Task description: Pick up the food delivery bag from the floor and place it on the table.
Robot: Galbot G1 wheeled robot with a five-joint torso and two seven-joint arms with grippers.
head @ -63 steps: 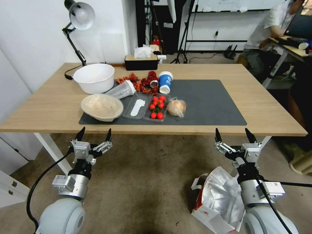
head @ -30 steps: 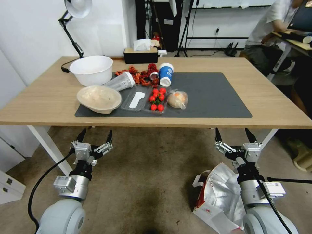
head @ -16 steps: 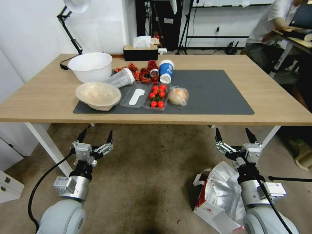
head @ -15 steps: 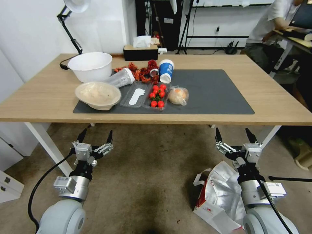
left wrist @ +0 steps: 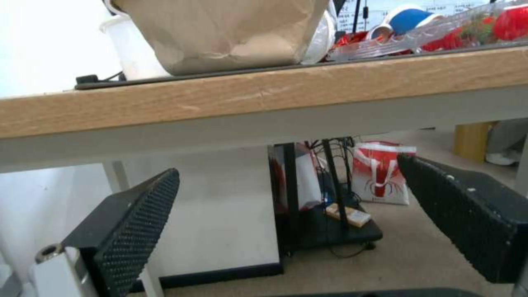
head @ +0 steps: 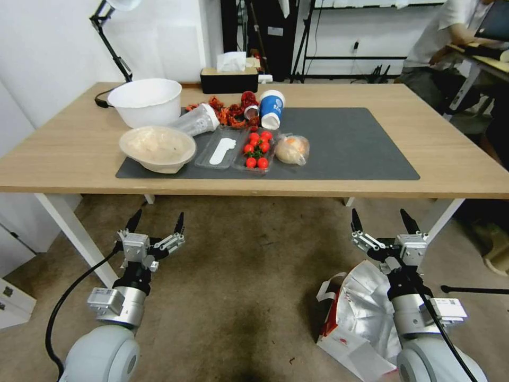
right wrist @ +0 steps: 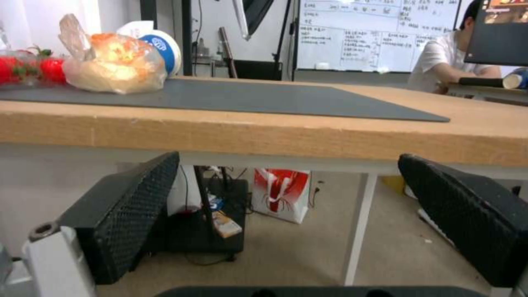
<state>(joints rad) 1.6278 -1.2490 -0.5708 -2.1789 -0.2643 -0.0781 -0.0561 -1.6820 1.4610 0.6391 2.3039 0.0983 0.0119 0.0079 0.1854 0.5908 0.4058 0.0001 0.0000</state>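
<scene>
Bag (head: 360,313): lower right of the head view, lying on the floor (head: 238,276); partly hidden behind the right arm; crinkled silver foil lining, red side panel, white loop handle at its left edge. Its far side cannot be made out.
Left end effector (head: 155,222): lower left of the head view, below the worktop's near edge; fingers spread wide, holding nothing. In the left wrist view its black, dimpled pads (left wrist: 137,231) frame the space below the worktop edge.
Right end effector (head: 383,218): lower right of the head view, above the bag, apart from it; fingers spread wide, holding nothing.
Worktop (head: 466,170): light wood, white legs, with a flat dark grey mat (head: 350,143).
On the mat or at its edge, left half: white bowl (head: 144,101), a shallower bowl (head: 157,148), clear tray of tomatoes (head: 256,153), bun pouch (head: 290,149), blue-and-white cup (head: 270,108).
Lamp (head: 108,32): upper left, head cut off by the frame.
</scene>
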